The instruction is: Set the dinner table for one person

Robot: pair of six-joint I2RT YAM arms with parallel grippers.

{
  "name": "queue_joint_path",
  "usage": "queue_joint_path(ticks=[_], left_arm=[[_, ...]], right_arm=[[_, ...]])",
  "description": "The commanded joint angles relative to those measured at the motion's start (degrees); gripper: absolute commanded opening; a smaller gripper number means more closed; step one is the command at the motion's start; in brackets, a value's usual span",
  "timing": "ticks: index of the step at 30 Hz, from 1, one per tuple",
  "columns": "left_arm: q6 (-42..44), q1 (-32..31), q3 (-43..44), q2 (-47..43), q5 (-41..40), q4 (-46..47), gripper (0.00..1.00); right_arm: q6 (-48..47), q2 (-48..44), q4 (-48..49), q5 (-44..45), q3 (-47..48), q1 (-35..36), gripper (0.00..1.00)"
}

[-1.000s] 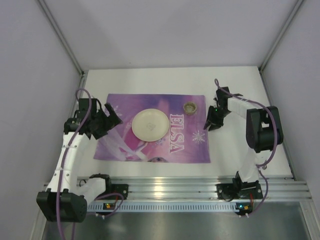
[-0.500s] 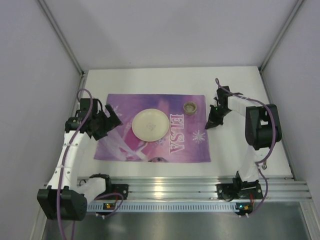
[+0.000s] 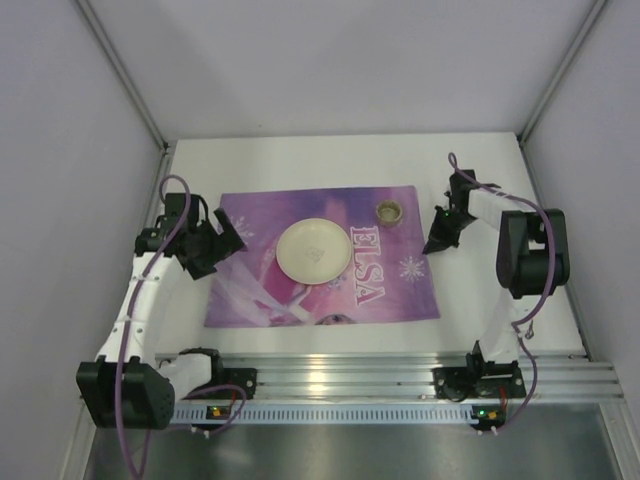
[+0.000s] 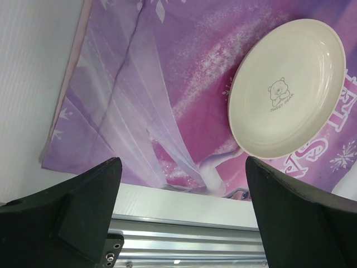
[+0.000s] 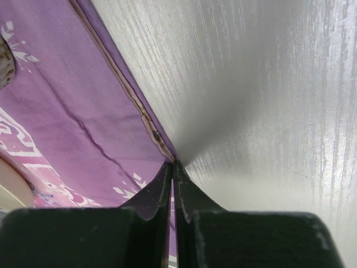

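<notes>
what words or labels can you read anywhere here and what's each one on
"ELSA": large white letters on the purple placemat.
Small print under the bear drawing on the cream plate: too small to read.
No other text is legible.

Placemat [image 3: 250, 285] lies on the dinner table [image 3: 300, 160], plate [image 3: 313, 251] mid-placemat, small cup [image 3: 388, 212] behind and right of it. Left gripper [image 3: 225, 240] is over the placemat's left edge, right gripper [image 3: 436, 245] at its right edge.
</notes>
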Motion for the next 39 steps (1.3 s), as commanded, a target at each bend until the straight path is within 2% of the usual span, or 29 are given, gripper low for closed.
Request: queue_joint_path(ticks=[1, 3, 4, 7, 8, 9, 11, 13, 15, 16, 17, 19, 22, 23, 27, 30, 32, 33, 34, 39], left_arm=[[0.62, -0.26, 1.9, 0.39, 0.83, 2.48, 0.97], [0.53, -0.26, 1.64, 0.48, 1.09, 2.66, 0.97], [0.53, -0.26, 1.38, 0.65, 1.35, 3.09, 0.97], [0.62, -0.26, 0.06, 0.74, 1.62, 4.32, 0.97], [0.62, -0.26, -0.29, 0.83, 1.97, 4.5, 0.98], [0.71, -0.26, -0.55, 1.01, 2.06, 4.76, 0.98], [0.88, -0.26, -1.52, 1.18, 2.32, 5.47, 0.97], [0.8, -0.26, -2.57, 1.44, 1.89, 5.99, 0.97], [1.06, -0.26, -3.37, 1.88, 1.97, 6.61, 0.97], [1.32, -0.26, -3.8, 2.06, 2.23, 6.61, 0.98], [1.41, -0.26, -4.16, 2.32, 2.76, 7.13, 0.98], [2.02, -0.26, -5.73, 2.33, 4.08, 8.45, 0.99], [3.42, -0.26, -7.23, 1.45, 3.91, 10.65, 0.99], [4.04, -0.26, -7.41, 1.27, 3.56, 10.83, 0.99], [8.16, -0.26, -7.68, 1.18, 2.76, 11.18, 0.99], [9.67, -0.26, -7.85, 0.83, 3.46, 11.09, 0.99], [9.93, -0.26, -8.29, 0.74, 5.3, 11.62, 0.99], [9.94, -0.26, -8.47, 0.74, 5.75, 11.79, 0.99], [9.85, -0.35, -8.73, 0.74, 5.84, 12.14, 0.99], [9.76, -0.35, -9.26, 1.71, 6.01, 12.67, 0.99]], right_arm=[[-2.19, -0.31, -0.71, 5.4, 0.43, -0.77, 0.0], [-3.24, -0.92, -2.72, 3.38, 1.13, -0.77, 0.1], [-3.59, -1.19, -3.78, 3.03, 2.61, -0.85, 0.2], [-4.48, -4.26, -8.08, 3.55, 5.95, -0.85, 0.37], [-4.56, -5.31, -9.05, 5.12, 6.84, -0.68, 0.48], [-4.48, -7.32, -10.28, 6.79, 7.8, -0.77, 0.5], [-3.34, -9.01, -16.07, 15.01, 11.23, -0.77, 0.6], [-0.8, -11.82, -21.16, 21.45, 13.6, -1.12, 0.65], [2.88, -16.19, -23.55, 32.17, 13.79, -1.47, 0.7], [4.65, -18.31, -23.74, 36.12, 12.05, -1.47, 0.8], [6.23, -20.5, -22.52, 42.95, 10.29, -1.47, 0.99], [11.15, -27.36, -20.41, 47.39, 2.77, -1.99, 1.0], [8.27, -30.02, -18.81, 40.84, -2.36, -7.35, 1.0], [7.57, -30.19, -18.73, 35.95, -3.43, -8.84, 0.99], [4.85, -33.7, -16.09, 28.96, -9.93, -19.02, 1.0], [2.65, -33.45, -16.09, 31.32, -11.78, -21.42, 1.0], [1.77, -32.84, -13.99, 29.15, -12.84, -22.64, 0.99], [1.15, -32.05, -13.02, 28.09, -13.28, -23.87, 0.97], [0.63, -31.69, -10.67, 26.42, -14.41, -24.49, 0.9], [-0.78, -25.91, -6.52, 23.86, -15.39, -25.82, 0.83]])
